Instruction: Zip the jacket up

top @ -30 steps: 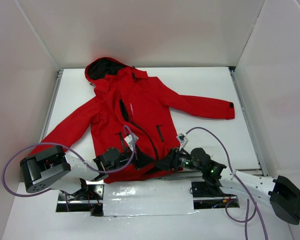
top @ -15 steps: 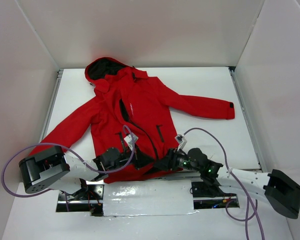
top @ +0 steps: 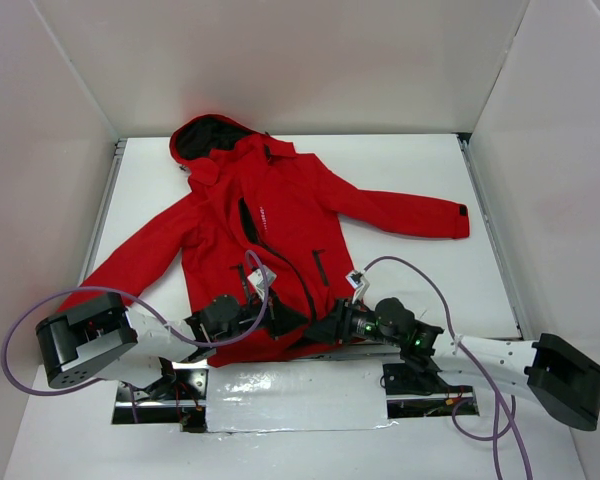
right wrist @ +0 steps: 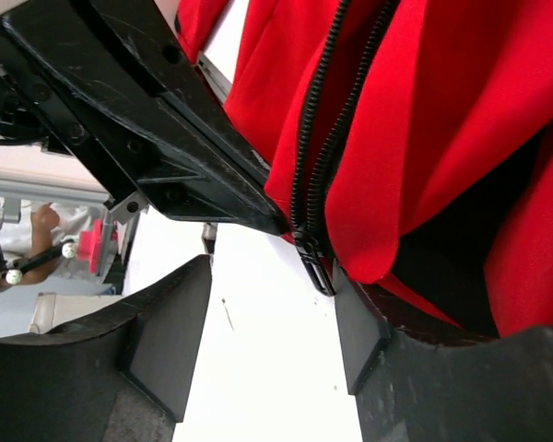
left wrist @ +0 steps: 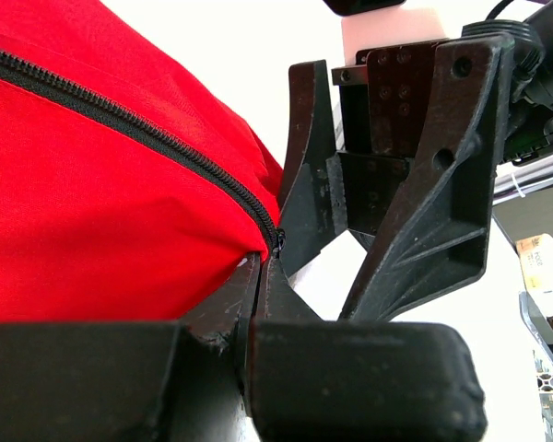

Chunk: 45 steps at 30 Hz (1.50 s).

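Hardly started, I'd say — the left claw [left wrist: 253, 313] pinches the jacket [top: 280, 215] hem, the right claw [right wrist: 272, 304] gapes around the slider [right wrist: 318, 267], everything above unzipped.

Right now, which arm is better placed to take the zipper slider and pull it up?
Right. The right gripper, jaws open, straddles the zipper slider at the hem of the jacket. The left gripper is shut on that hem beside the zipper's end, so it likely serves as anchor.
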Motion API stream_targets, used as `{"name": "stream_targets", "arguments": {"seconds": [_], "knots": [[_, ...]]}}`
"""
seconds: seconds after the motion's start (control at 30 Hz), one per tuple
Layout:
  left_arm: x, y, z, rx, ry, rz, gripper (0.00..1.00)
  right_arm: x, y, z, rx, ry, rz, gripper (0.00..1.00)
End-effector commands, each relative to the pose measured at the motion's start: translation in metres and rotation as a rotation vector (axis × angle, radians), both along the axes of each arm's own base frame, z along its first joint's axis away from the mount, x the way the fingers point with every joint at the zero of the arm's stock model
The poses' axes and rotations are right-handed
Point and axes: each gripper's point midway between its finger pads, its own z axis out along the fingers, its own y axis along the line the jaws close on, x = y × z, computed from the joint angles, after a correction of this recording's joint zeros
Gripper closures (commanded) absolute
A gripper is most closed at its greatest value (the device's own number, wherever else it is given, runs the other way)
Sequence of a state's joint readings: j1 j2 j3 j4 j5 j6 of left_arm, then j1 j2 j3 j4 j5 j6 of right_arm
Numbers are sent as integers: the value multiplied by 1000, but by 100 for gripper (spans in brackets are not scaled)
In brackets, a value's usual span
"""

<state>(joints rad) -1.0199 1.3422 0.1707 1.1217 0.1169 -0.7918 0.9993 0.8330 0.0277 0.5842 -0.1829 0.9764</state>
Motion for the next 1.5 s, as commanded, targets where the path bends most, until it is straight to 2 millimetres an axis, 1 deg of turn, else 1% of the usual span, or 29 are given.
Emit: {"name": "stream_targets", "arguments": {"seconds": [0.0, 0.03, 0.17, 0.4, 0.47, 0.5, 0.6, 0.63, 0.67, 0.7, 0.77, 0.83, 0.9, 1.03, 1.13, 1.2, 1.23, 1.27, 1.3, 1.37, 1.4, 1.47], "knots": [[3, -8, 27, -77, -51, -5, 100, -12, -18, -36, -51, 32, -5, 38], [3, -8, 27, -77, -53, -6, 100, -13, -18, -36, -49, 34, -2, 41], [3, -8, 27, -77, -51, -6, 100, -14, -18, -37, -52, 49, 0, 43], [3, -7, 26, -75, -51, -2, 100, -14, -22, -46, -76, 77, -20, 52], [4, -7, 27, -76, -51, 0, 100, -15, -22, -48, -82, 85, -23, 56], [4, -8, 27, -76, -51, 0, 100, -15, -22, -49, -84, 90, -22, 63], [3, -8, 28, -80, -51, -2, 100, -15, -23, -51, -88, 100, -27, 67], [3, -8, 28, -82, -53, -2, 100, -15, -23, -52, -93, 105, -31, 74], [3, -8, 28, -80, -51, -2, 100, -15, -24, -54, -101, 108, -37, 85], [3, -8, 28, -82, -50, -1, 100, -14, -24, -54, -102, 118, -43, 93], [3, -7, 28, -81, -52, -2, 100, -14, -24, -54, -104, 115, -42, 93], [3, -7, 28, -79, -52, -2, 100, -14, -25, -55, -106, 120, -48, 95], [4, -7, 28, -81, -52, 0, 100, -14, -25, -55, -107, 123, -49, 100], [3, -8, 27, -78, -51, -3, 100, -15, -26, -54, -111, 137, -54, 100], [3, -7, 27, -75, -57, -5, 100, -14, -25, -49, -112, 143, -59, 100], [2, -6, 26, -76, -61, -7, 100, -12, -23, -44, -109, 145, -64, 100], [1, -5, 26, -76, -63, -9, 100, -12, -21, -38, -104, 145, -55, 100], [1, -5, 25, -75, -63, -10, 100, -13, -22, -40, -118, 149, -56, 100], [0, -6, 25, -75, -63, -18, 100, -10, -18, -28, -103, 137, -55, 100], [-1, -6, 24, -76, -60, -22, 100, -9, -14, -19, -111, 125, -41, 100], [-3, -6, 23, -78, -53, -29, 100, -8, -11, -11, -99, 115, -32, 100], [-5, -6, 23, -90, -49, -38, 100, -8, -8, -6, -102, 106, -14, 100]]}}
